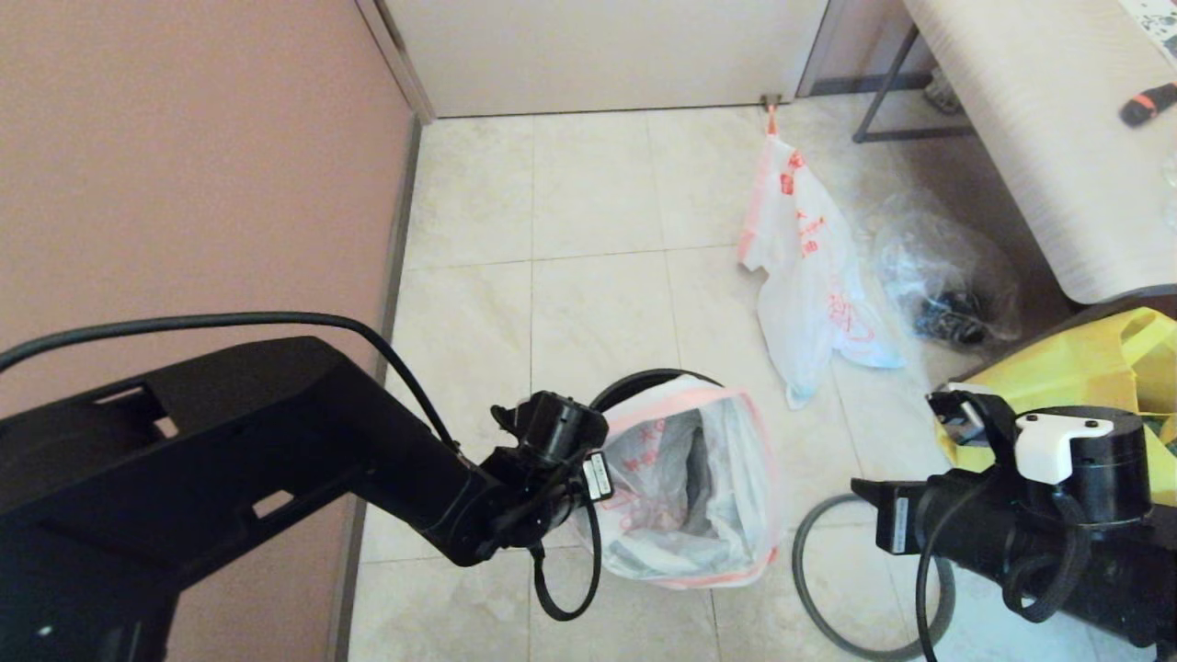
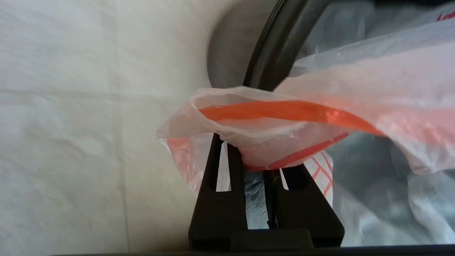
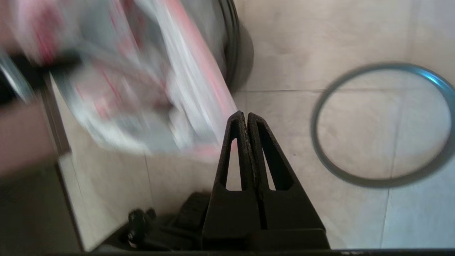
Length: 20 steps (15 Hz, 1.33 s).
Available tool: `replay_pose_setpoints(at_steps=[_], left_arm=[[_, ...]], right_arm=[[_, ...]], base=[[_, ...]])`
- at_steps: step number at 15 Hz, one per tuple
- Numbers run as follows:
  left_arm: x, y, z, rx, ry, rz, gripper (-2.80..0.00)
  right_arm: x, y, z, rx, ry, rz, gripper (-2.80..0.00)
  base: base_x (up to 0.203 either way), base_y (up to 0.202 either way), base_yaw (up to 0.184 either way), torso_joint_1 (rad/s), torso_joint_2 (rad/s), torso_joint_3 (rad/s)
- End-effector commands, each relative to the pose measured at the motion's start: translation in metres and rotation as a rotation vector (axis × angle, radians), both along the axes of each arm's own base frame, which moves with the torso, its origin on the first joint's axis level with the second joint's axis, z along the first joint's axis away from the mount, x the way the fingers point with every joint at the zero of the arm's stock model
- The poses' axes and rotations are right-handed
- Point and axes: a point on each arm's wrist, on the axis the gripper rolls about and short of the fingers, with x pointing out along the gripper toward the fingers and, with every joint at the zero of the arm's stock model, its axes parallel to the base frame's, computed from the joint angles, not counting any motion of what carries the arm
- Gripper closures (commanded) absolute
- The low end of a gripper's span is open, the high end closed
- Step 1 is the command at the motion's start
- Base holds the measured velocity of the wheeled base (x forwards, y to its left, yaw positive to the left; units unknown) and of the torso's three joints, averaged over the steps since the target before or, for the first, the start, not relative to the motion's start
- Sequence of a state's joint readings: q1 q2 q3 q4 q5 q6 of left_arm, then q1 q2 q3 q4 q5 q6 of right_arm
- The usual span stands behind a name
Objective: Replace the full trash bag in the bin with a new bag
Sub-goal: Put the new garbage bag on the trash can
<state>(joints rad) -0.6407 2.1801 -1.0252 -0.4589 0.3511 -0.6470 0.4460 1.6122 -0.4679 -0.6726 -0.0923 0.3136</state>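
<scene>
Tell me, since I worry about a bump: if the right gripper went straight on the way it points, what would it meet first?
Probably the bare floor tiles. The right gripper, fingers shut and empty, points between the full trash bag in the bin and the loose grey hoop. Depth is unclear.

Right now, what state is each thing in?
Full trash bag: mouth open, in the bin.
Bin: upright, hoop off.
Hoop: flat on floor.
New bag: hanging, empty.
Left gripper: shut on full trash bag's hem.
Right gripper: shut, empty.
</scene>
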Motion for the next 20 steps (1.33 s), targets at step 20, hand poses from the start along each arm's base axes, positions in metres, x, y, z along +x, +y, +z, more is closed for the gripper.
replay_pose_setpoints(at_steps=[20], left_arm=[[0.032, 0.077, -0.011, -0.094, -0.033, 0.117, 0.0]], right_arm=[[0.086, 0.158, -0.069, -0.349, 0.133, 0.222, 0.0]], base=[[0.0, 0.0, 0.0, 0.0, 0.0, 0.0]])
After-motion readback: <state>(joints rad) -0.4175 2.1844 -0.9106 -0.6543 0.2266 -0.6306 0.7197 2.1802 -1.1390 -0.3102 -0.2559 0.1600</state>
